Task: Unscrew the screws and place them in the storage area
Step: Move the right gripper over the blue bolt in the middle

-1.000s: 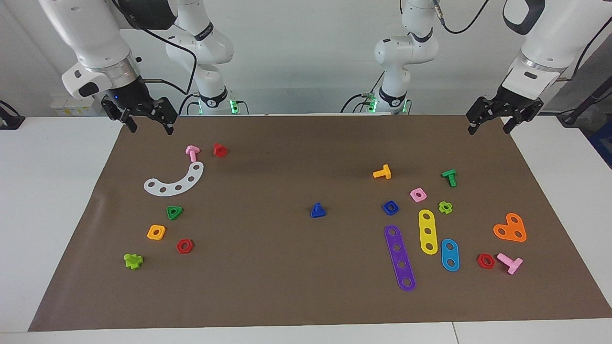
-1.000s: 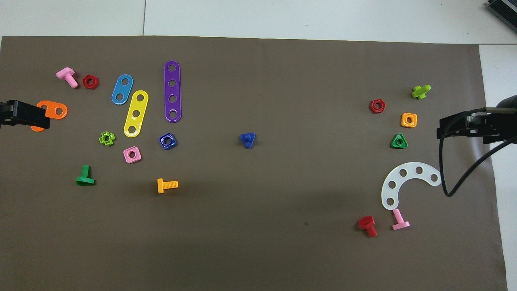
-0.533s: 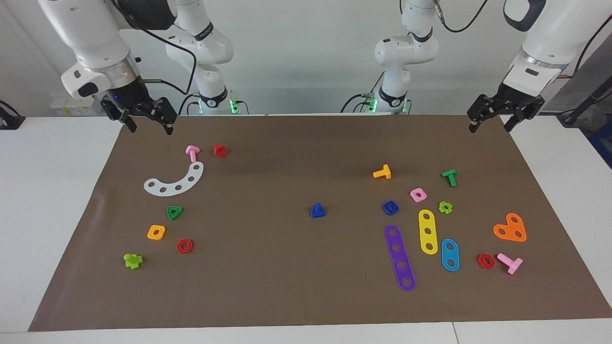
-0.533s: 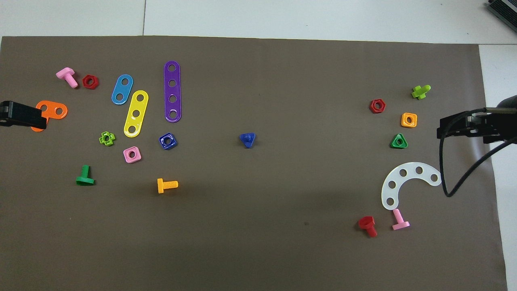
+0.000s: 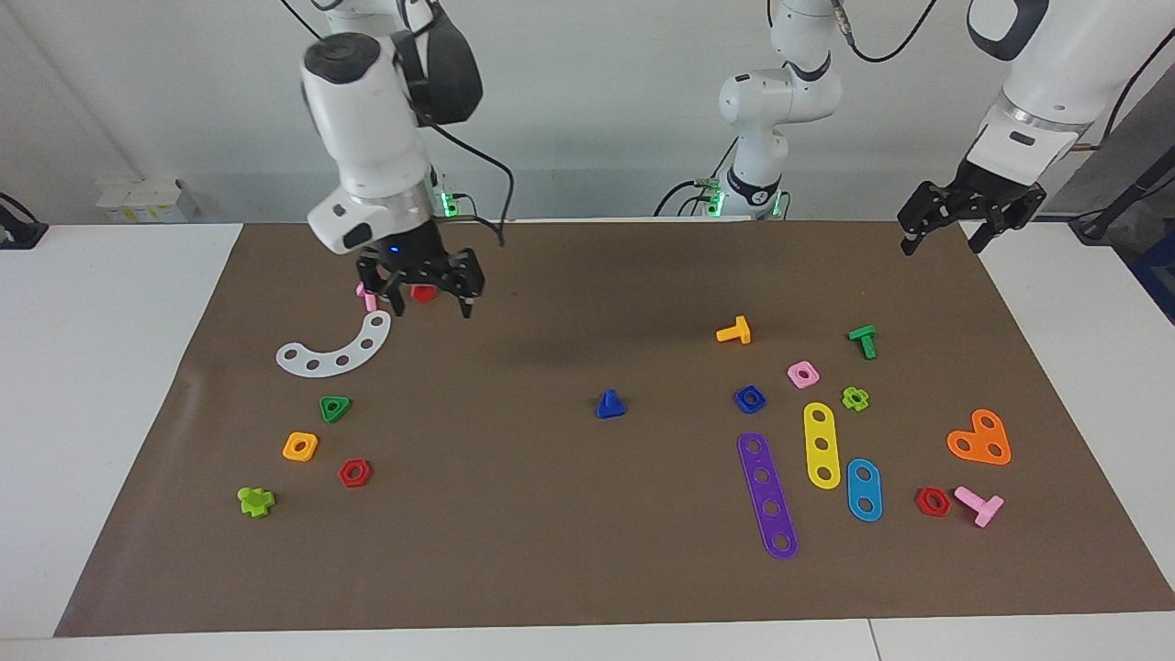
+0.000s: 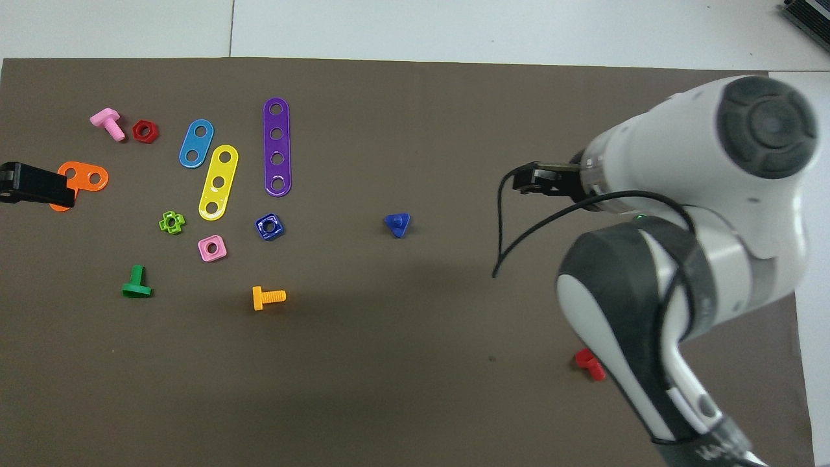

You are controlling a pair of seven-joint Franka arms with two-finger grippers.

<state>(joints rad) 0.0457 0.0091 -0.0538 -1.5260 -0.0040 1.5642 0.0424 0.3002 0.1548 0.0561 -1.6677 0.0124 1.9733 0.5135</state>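
Observation:
A small dark-blue screw [image 5: 609, 404] with a triangular head stands post up near the middle of the brown paper sheet [image 5: 551, 560]. It also shows in the overhead view [image 6: 397, 224]. My right gripper [image 5: 430, 303] is open and empty, up in the air over the paper toward the right arm's end, with the screw well apart from it. In the overhead view its arm covers that end of the paper [image 6: 415, 389]. My left gripper [image 5: 944, 237] is open and empty, over the paper's corner at the left arm's end; it also shows in the overhead view [image 6: 35, 185].
Toward the right arm's end lie a red screw [image 5: 422, 293], a pink screw [image 5: 367, 296], a white curved plate [image 5: 335, 350] and a green triangular nut [image 5: 335, 408]. Toward the left arm's end lie a blue square nut [image 5: 750, 398], an orange screw [image 5: 734, 330], a purple strip [image 5: 767, 496] and an orange plate [image 5: 980, 439].
My right arm has swung from the paper's corner toward the middle and lowered, with its gripper now over the paper between the blue screw and the green triangular nut. The left gripper has barely moved. No part has moved.

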